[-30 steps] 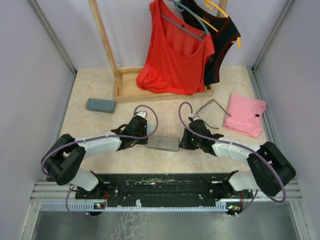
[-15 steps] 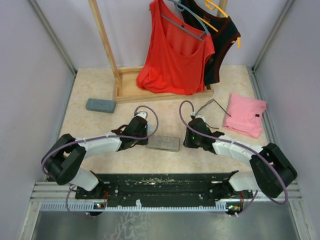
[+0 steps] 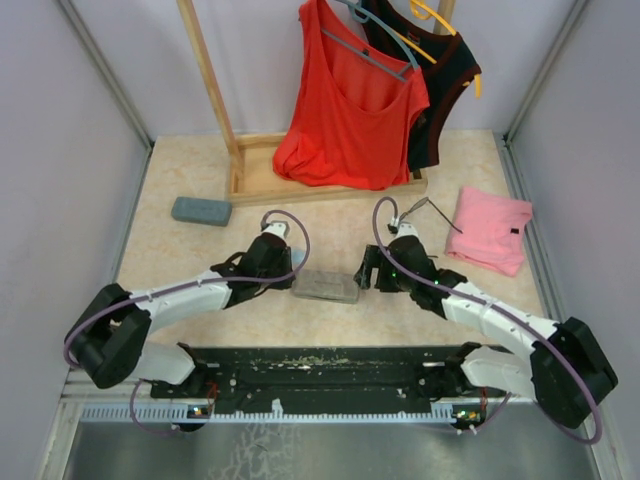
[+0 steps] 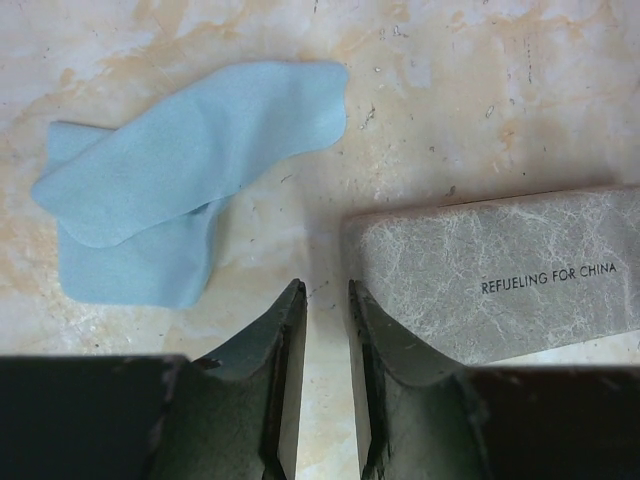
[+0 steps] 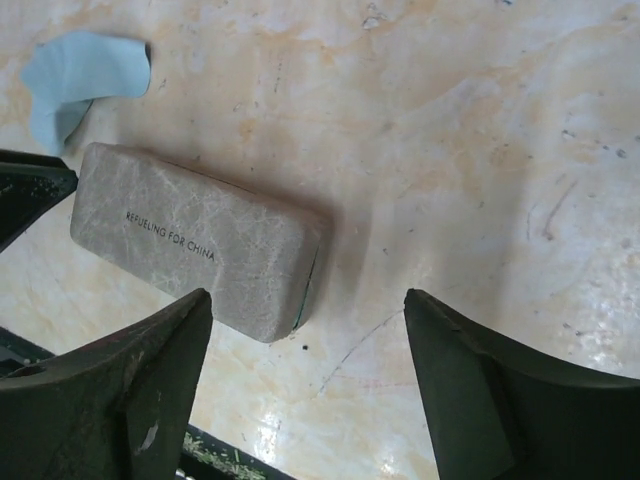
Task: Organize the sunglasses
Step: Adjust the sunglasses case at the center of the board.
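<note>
Only one pair of sunglasses [image 3: 418, 207] is in sight, and only from overhead. It is a thin, dark wire frame, its lenses tinted grey-brown, darker than the pale counter [image 3: 180, 250]. The pair rests on the counter right of the middle, in the gap between the wooden tray [image 3: 255, 185] at the back and the pink cloth [image 3: 490, 230]. It looks unfolded: one long slim arm slants away toward the cloth and ends just beside its near-left edge. Whether it touches the cloth I cannot tell. The near end of the frame is hidden behind the robot's right arm [image 3: 470, 300].
</note>
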Tool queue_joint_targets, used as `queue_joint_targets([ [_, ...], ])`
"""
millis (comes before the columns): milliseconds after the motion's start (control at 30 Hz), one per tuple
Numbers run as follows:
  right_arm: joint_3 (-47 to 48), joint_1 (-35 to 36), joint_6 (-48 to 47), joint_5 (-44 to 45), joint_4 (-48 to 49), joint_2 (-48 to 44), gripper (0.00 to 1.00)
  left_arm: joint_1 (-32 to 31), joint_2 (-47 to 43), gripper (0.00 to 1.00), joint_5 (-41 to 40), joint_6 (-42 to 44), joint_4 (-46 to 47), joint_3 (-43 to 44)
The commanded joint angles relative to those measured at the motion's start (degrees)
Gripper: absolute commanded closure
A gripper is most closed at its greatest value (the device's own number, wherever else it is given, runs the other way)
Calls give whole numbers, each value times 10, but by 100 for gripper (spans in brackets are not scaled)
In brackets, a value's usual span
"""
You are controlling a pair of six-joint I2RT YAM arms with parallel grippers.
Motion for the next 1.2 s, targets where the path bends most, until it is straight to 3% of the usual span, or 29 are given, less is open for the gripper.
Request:
queue_joint_targets([
  [0, 1, 3, 2, -56, 60, 33, 18, -1, -16, 70, 2, -3, -6, -10],
  [133, -1, 9, 9, -67, 79, 66, 14, -1, -22, 70, 8, -6, 0, -18],
  [267, -3, 11, 14, -81, 94, 93, 18, -1, -21, 70, 11, -7, 1, -22],
  [700, 20, 42, 5, -34, 29, 176, 54, -1, -16, 71, 19, -9, 7, -26],
  [867, 21, 47, 5, -12, 15, 171, 54, -1, -20, 71, 31, -12, 9, -28],
  [967, 21, 47, 0, 1, 8, 141, 44, 0, -30, 71, 34, -15, 6, -33],
  [1167, 29, 47, -20, 5, 9, 64, 36, 4, -68, 71, 18, -28, -16, -35],
])
